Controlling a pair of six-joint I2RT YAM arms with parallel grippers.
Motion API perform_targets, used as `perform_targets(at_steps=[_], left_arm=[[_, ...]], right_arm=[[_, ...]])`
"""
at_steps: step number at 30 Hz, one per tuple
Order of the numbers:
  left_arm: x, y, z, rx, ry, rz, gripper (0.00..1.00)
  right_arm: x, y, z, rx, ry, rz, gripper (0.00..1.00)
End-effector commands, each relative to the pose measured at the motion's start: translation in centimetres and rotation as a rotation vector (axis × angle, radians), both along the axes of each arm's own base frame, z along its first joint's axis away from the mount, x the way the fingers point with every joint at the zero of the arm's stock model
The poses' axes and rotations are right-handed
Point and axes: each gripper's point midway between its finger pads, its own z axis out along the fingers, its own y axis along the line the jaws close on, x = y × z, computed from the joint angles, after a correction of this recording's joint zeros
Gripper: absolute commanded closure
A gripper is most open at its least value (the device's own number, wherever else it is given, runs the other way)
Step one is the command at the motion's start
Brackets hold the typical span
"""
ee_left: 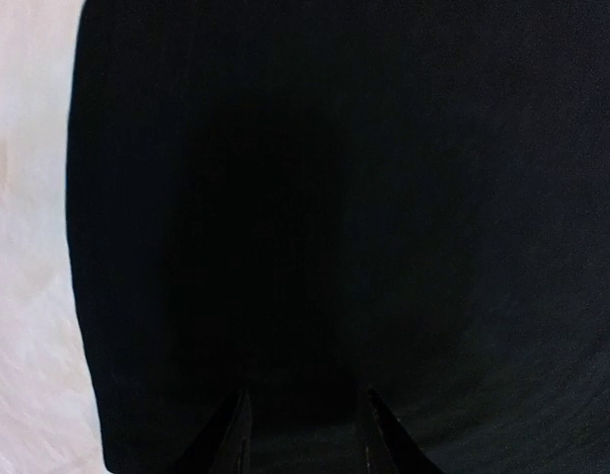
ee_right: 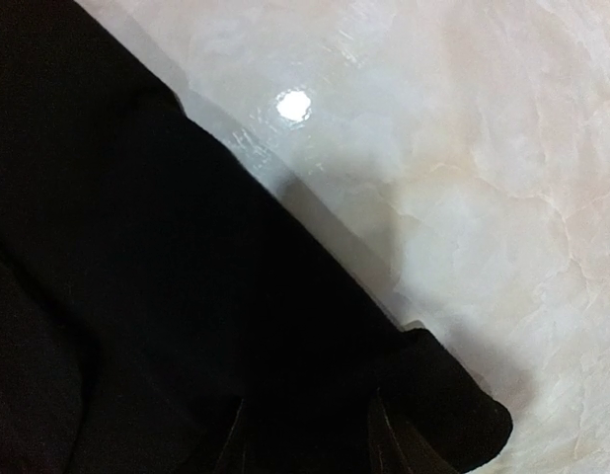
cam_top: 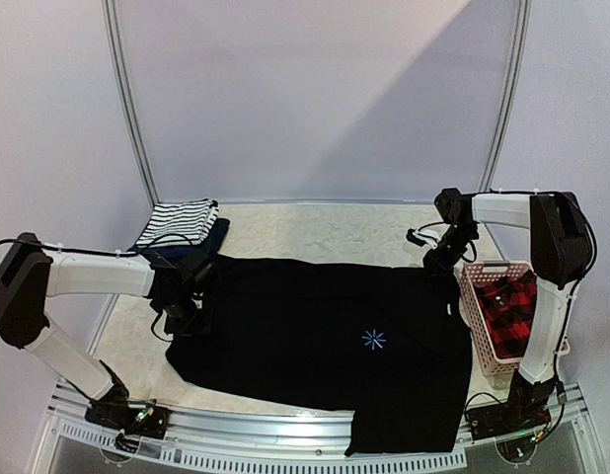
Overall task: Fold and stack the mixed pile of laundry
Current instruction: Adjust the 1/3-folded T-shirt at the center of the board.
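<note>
The large black shirt (cam_top: 315, 336) with its small blue star mark (cam_top: 373, 340) lies spread flat across the table. My left gripper (cam_top: 182, 314) is low over the shirt's left edge; in the left wrist view (ee_left: 307, 434) its fingers stand apart over black cloth (ee_left: 335, 197). My right gripper (cam_top: 444, 259) is over the shirt's back right corner, fingers apart in the right wrist view (ee_right: 305, 434) above the cloth (ee_right: 137, 247). A folded striped tank top (cam_top: 184, 219) rests on a navy piece (cam_top: 214, 237) at the back left. A red-black plaid shirt (cam_top: 509, 311) lies in the basket.
A pink slotted basket (cam_top: 480, 326) stands at the right edge beside the right arm. The pale marbled tabletop (cam_top: 325, 232) shows behind the shirt and at its left (ee_left: 29, 247). One shirt sleeve hangs over the table's front rail (cam_top: 404, 434).
</note>
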Motion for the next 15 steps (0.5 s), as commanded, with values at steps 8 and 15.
perform_targets(at_steps=[8,15], left_arm=[[-11.4,2.8,-4.9,0.177,0.126,0.094,0.68],[-16.7,4.3,-6.8,0.181,0.125,0.145,0.70]], right_arm=[[-0.3,0.0,-0.3,-0.014,0.011,0.012,0.60],[-0.6,0.5,0.2,0.019,0.013,0.014,0.59]])
